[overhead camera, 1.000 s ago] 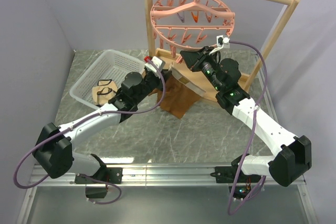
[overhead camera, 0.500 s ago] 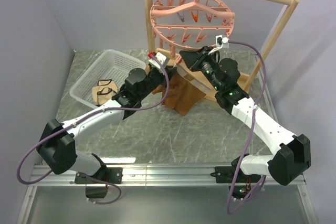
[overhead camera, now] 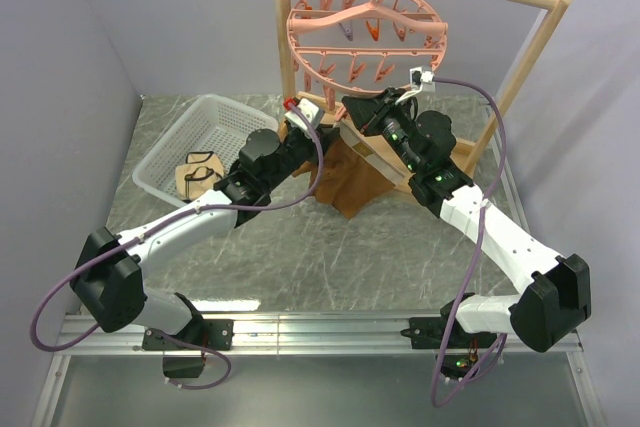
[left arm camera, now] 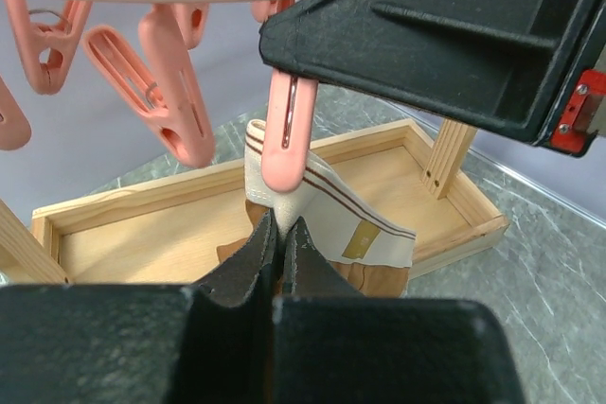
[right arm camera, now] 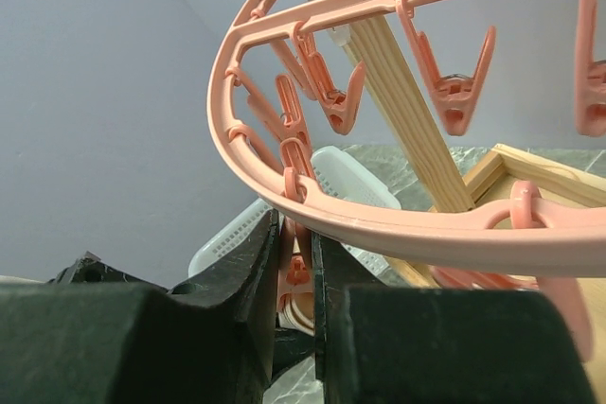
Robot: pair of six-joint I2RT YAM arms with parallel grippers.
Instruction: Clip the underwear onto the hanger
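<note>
Rust-brown soft boxer-brief underwear [overhead camera: 345, 182] is up off the grey marbled table [overhead camera: 330, 257], bunched between the two arms just under the round salmon-pink plastic drying hanger [overhead camera: 365, 32]. Its lighter tan waistband [left arm camera: 322, 219] slants down to the right from the left end effector [left arm camera: 281, 234], which is clenched on the cloth.

Right above that, one dangling salmon-pink clip [left arm camera: 287, 130] points down at the band. The right end effector [right arm camera: 295, 234] is squeezed on the clip's upper end, up against the hanger's ring. From the left wrist view the clip's tip overlaps the top edge of the waistband, but I can't tell whether the jaws are parted around the cloth or only resting against it.

That's the risk. If the right arm lets go before the band is properly between the jaws, the clip shuts on nothing. If only the very edge is caught, the hanging cloth could pull it free once the left arm releases. The hanger hangs by its hook from the pale wooden rack frame [overhead camera: 540, 42], so a push could swing the clip away from the band.

Off to the left, a white plastic basket [overhead camera: 175, 137] holds a small beige garment [overhead camera: 200, 172].
</note>
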